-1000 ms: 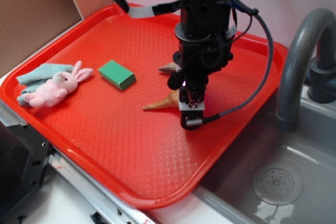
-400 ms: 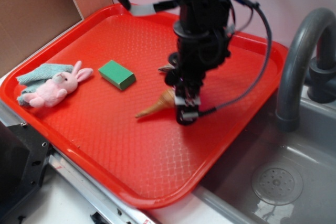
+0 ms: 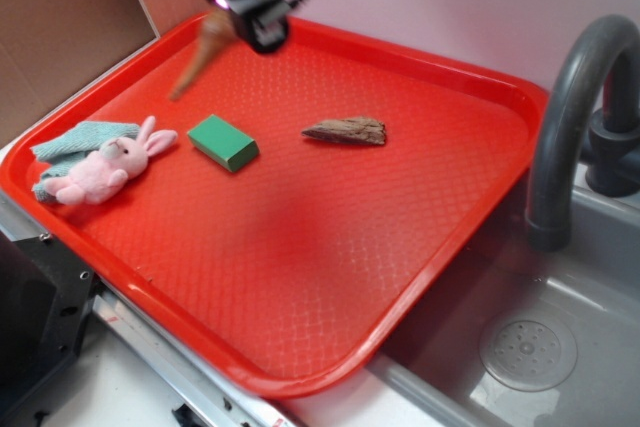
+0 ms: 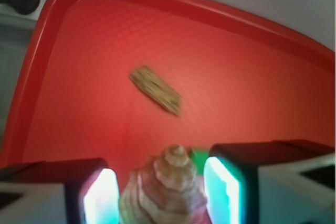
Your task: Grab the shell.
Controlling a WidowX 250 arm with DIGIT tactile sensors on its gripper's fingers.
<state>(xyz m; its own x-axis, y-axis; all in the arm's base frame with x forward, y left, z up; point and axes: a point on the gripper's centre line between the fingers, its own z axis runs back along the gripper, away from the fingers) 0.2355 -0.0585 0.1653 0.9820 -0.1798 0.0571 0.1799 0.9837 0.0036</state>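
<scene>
One shell (image 4: 163, 192) sat clamped between my gripper (image 4: 160, 190) fingers (image 4: 226, 184), lifted off the red tray (image 3: 480, 97) | spire pointed beyond fingertips | bark piece (image 4: 156, 89) lay farther ahead.

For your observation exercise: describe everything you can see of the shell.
The shell is a tan-orange spiral with ribbed whorls, hard-looking. The gripper holds its broad end between the jaws, lifted above the back left of the red tray. Its thin point slants down-left. It looks motion-blurred.
</scene>
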